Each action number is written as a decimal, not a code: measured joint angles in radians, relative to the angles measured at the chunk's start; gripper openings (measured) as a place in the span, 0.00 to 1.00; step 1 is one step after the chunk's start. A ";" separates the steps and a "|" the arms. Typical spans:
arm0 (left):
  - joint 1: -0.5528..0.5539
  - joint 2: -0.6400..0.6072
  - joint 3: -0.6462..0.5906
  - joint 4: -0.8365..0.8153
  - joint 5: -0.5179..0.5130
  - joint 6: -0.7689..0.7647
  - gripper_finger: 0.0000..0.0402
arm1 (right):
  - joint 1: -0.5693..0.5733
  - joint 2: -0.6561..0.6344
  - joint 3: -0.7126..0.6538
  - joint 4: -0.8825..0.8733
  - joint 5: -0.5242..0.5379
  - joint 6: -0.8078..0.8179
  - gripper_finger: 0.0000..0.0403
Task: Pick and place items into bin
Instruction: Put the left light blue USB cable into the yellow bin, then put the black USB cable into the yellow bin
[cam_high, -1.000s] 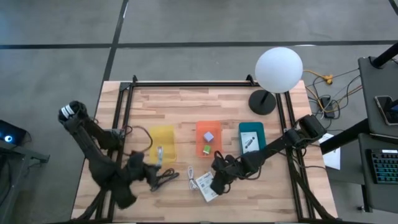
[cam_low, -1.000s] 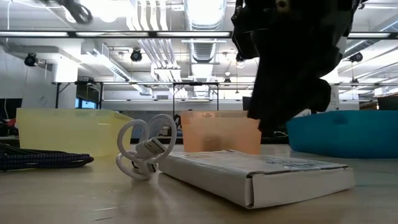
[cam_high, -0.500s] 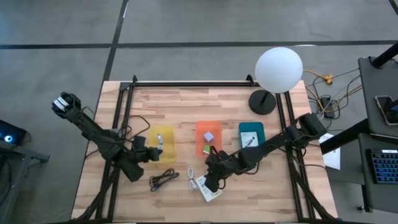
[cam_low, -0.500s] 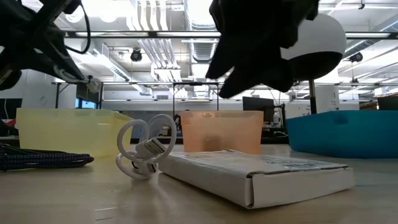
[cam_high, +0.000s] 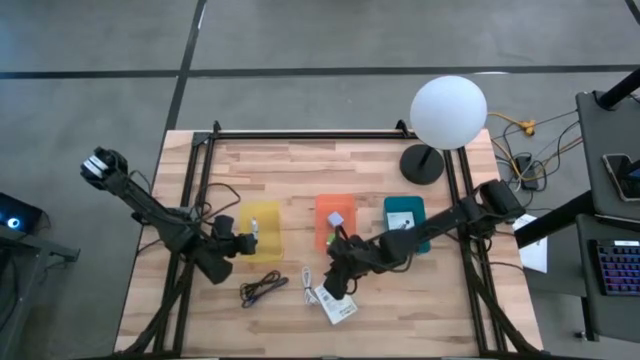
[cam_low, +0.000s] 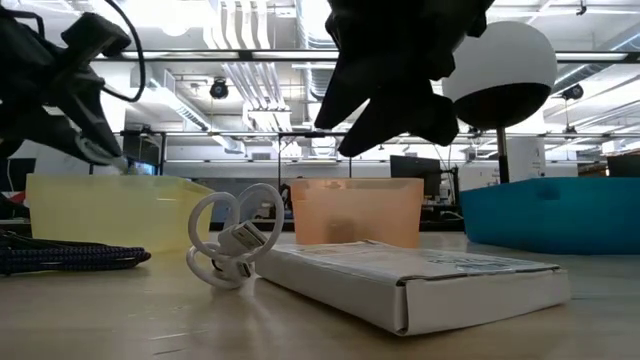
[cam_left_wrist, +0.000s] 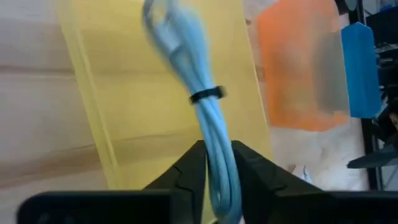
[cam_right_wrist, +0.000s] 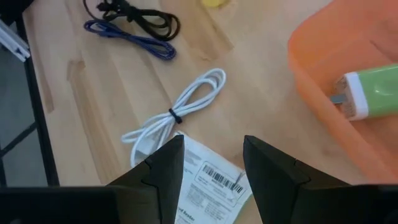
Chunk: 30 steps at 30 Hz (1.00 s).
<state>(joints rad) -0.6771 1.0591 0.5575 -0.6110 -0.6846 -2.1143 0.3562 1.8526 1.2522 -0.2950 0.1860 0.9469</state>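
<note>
Left gripper (cam_high: 243, 243) over yellow bin (cam_high: 263, 231), centre-left of high view, jaws pinching pale blue cable (cam_left_wrist: 200, 102). Right gripper (cam_high: 333, 288) above white packet (cam_high: 336, 304), jaws apart, empty.

Left gripper (cam_left_wrist: 216, 171): two dark fingers flank a pale blue bundled cable (cam_left_wrist: 198, 106) bound by a dark tie, over the translucent yellow plastic bin (cam_left_wrist: 130, 106); an orange bin (cam_left_wrist: 298, 74) and a blue bin (cam_left_wrist: 360, 68) lie beyond on the light wooden table (cam_left_wrist: 37, 124).
</note>
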 joint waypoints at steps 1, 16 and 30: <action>0.002 0.005 0.000 0.000 0.005 0.000 0.18 | -0.004 0.000 0.000 0.002 0.000 0.000 0.38; -0.002 -0.002 0.131 -0.001 0.183 0.418 0.38 | -0.086 0.000 0.091 -0.012 -0.004 -0.135 0.38; -0.183 0.281 0.334 -0.062 0.397 0.731 0.30 | -0.074 0.000 0.099 -0.176 -0.014 -0.141 0.38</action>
<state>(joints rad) -0.8603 1.3405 0.8914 -0.6732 -0.2878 -1.3830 0.2821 1.8526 1.3509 -0.4711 0.1716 0.8060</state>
